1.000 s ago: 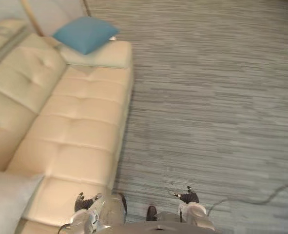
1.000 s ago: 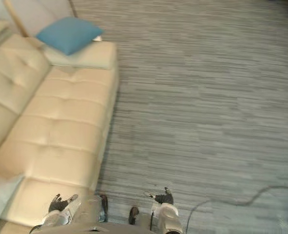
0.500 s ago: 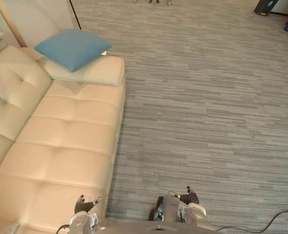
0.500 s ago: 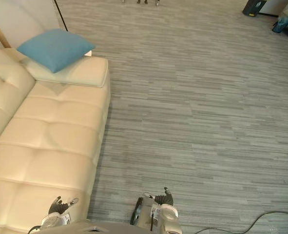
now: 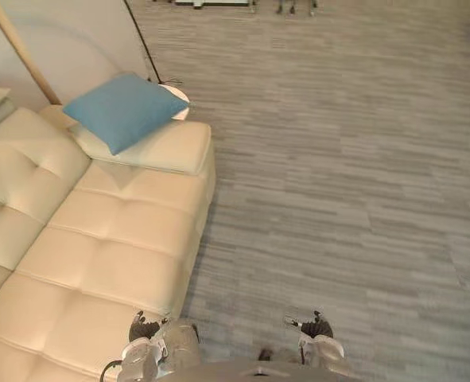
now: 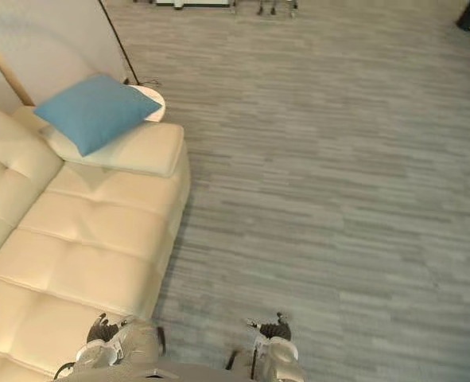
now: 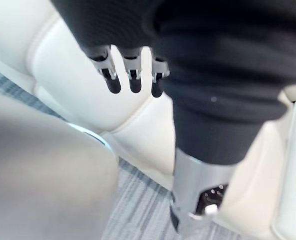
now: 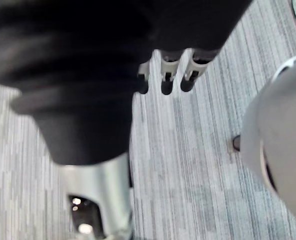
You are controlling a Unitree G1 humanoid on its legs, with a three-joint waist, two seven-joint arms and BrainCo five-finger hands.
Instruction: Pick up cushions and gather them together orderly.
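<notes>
The blue cushion (image 5: 123, 110) lies in the upper left, atop a cream cushion (image 5: 167, 149) at the sofa's (image 5: 115, 239) far end. At the bottom edge, the left hand (image 5: 143, 328) and right hand (image 5: 318, 326) hang empty with relaxed fingers, the right over carpet (image 5: 338, 183).

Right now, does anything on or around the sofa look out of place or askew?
The blue cushion lies turned cornerwise on the cream pad at the far end of the sofa, one corner overhanging its edge. Nothing else stands out.
</notes>
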